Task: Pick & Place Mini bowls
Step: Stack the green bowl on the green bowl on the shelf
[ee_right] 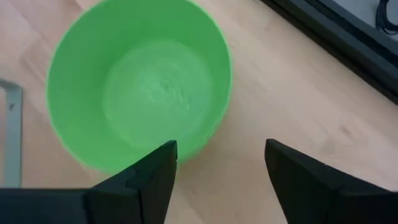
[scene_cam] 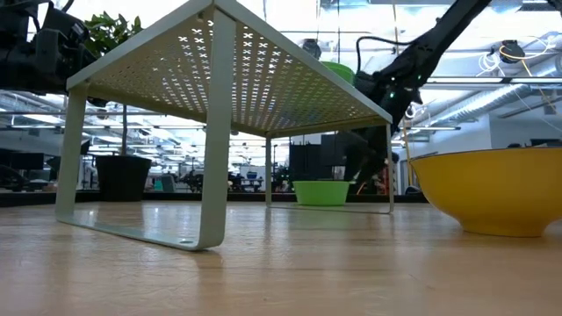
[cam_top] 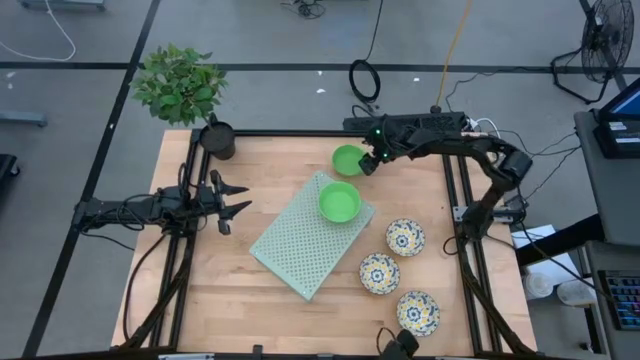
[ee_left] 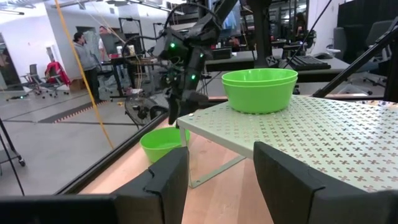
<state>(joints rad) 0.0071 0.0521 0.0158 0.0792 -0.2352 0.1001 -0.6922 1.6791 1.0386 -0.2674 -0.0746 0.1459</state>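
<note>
One plain green bowl (cam_top: 347, 158) stands on the wood near the table's far edge. My right gripper (cam_top: 366, 163) is open and hovers just above that bowl's right rim (ee_right: 205, 124); one finger shows over the rim and the other over bare wood (ee_right: 217, 168). From the left wrist view a small gap separates its fingers (ee_left: 183, 112) from the bowl (ee_left: 163, 144). Another green bowl (cam_top: 340, 202), seemingly two nested, sits on the pale green perforated rack (cam_top: 300, 240). Three floral bowls (cam_top: 405, 237) (cam_top: 380, 272) (cam_top: 418, 312) stand on the wood at the right. My left gripper (cam_top: 238, 200) waits open by the table's left side.
The perforated rack (scene_cam: 219, 70) stands on thin legs with free room beneath. A black plant pot (cam_top: 217, 140) sits at the far left corner. A black metal frame (cam_top: 300, 132) rims the table. People stand in the room beyond (ee_left: 84, 56).
</note>
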